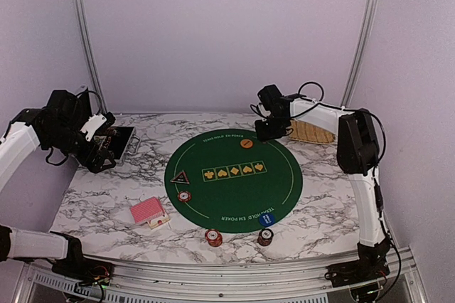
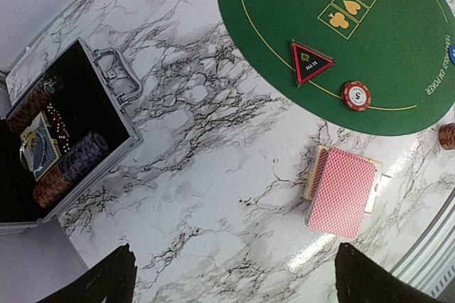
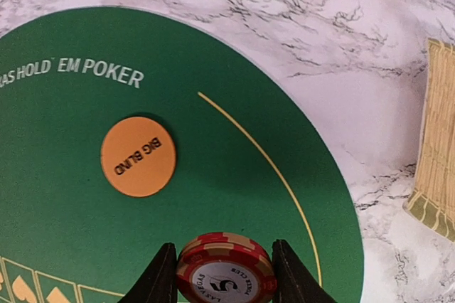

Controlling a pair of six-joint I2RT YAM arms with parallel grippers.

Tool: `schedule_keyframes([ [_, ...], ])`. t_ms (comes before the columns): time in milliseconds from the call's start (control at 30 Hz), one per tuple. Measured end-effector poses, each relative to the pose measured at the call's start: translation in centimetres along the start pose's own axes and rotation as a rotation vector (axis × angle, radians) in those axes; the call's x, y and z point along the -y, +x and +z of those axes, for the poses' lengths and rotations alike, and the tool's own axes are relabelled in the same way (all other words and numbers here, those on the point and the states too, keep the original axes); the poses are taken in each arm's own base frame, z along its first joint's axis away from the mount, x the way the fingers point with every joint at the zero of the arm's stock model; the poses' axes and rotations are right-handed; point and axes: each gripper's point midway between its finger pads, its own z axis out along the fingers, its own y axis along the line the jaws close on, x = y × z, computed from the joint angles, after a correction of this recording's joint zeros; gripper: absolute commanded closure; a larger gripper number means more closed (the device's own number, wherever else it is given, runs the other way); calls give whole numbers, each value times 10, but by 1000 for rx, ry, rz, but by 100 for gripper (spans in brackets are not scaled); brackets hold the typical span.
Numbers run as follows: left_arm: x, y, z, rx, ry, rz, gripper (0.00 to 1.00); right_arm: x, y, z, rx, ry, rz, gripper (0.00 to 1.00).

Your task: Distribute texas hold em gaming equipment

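MARBLE TABLE, LILAC BOOTH: A white-veined table (image 1: 106, 196) is carrying the game, and I am working over it with both claws. The round green mat (image 1: 234, 189) is lying at its centre as the playing field, so the pieces are sitting at seats along its edge. At the far left the case (image 1: 122, 143) is standing open on the marble, apparently as the supply, with rolls (image 2: 82, 153) of chips showing inside. The tray (image 1: 313, 132) is lying off the mat at the far right.

The cards (image 1: 148, 210) are resting on bare marble off the mat's near-left.

My left claw (image 1: 103, 157) is hanging by the case, fingers spread wide with nothing between them. I judge it to be idling.

My right claw (image 3: 225, 264) is hovering over the mat's far rim, clamped on a short stack of chips (image 3: 226, 278). It is holding them just beside the orange disc (image 3: 138, 156), probably the seat being supplied.

The black triangle (image 2: 310, 62) and a lone chip (image 2: 356, 94) are marking the left rim, and the blue disc (image 1: 266, 219) the near rim. Two stacks (image 1: 212, 236) are sitting just off the near rim.
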Motion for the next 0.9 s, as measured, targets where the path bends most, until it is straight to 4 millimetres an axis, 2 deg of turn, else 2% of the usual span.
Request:
schedule_keyframes([
  [100, 0, 0, 0, 0, 0, 0, 1, 11, 5, 20, -23, 11, 18, 95],
  [233, 0, 0, 0, 0, 0, 0, 1, 14, 12, 36, -45, 8, 23, 94],
  [467, 0, 0, 0, 0, 0, 0, 1, 10, 6, 46, -29, -11, 27, 93],
  [633, 0, 0, 0, 0, 0, 1, 1, 13, 7, 49, -32, -8, 31, 83],
  [767, 0, 0, 0, -1, 0, 1, 1, 14, 6, 50, -32, -9, 34, 60],
  [900, 0, 0, 0, 0, 0, 1, 1, 15, 7, 50, -34, -9, 36, 41],
])
